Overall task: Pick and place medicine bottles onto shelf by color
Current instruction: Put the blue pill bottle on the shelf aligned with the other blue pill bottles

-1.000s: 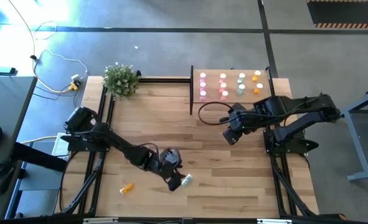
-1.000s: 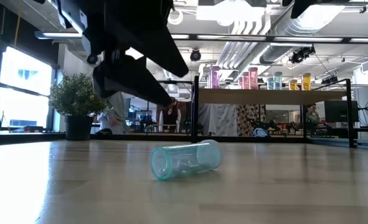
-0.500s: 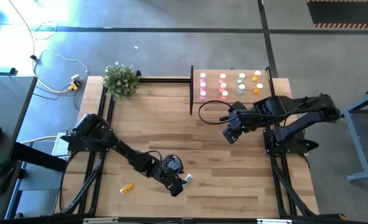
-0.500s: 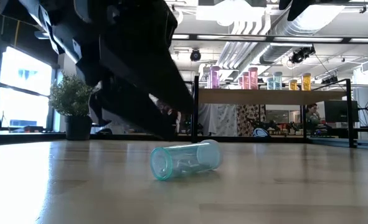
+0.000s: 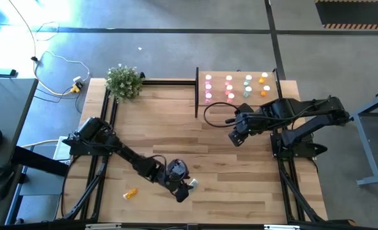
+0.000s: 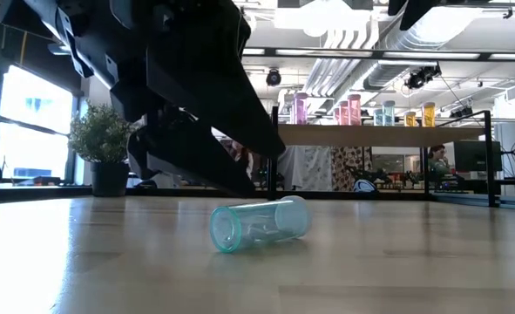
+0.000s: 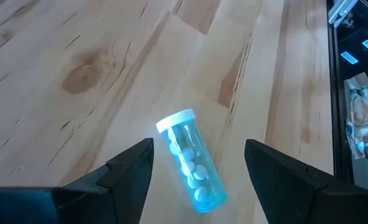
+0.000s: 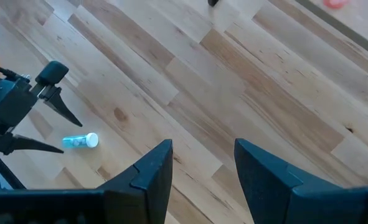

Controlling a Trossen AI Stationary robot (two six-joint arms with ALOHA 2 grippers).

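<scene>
Down on the desk we see a pale green bottle lying on its side, white-capped, with no label we can read. Our left hand hovers spread around it, ungripped; our right hand waits empty, fingers parted, near the shelf.

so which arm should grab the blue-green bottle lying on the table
Left. The left gripper hangs open right above the fallen bottle, fingers either side of it. The right gripper waits, empty, near the shelf.
</scene>
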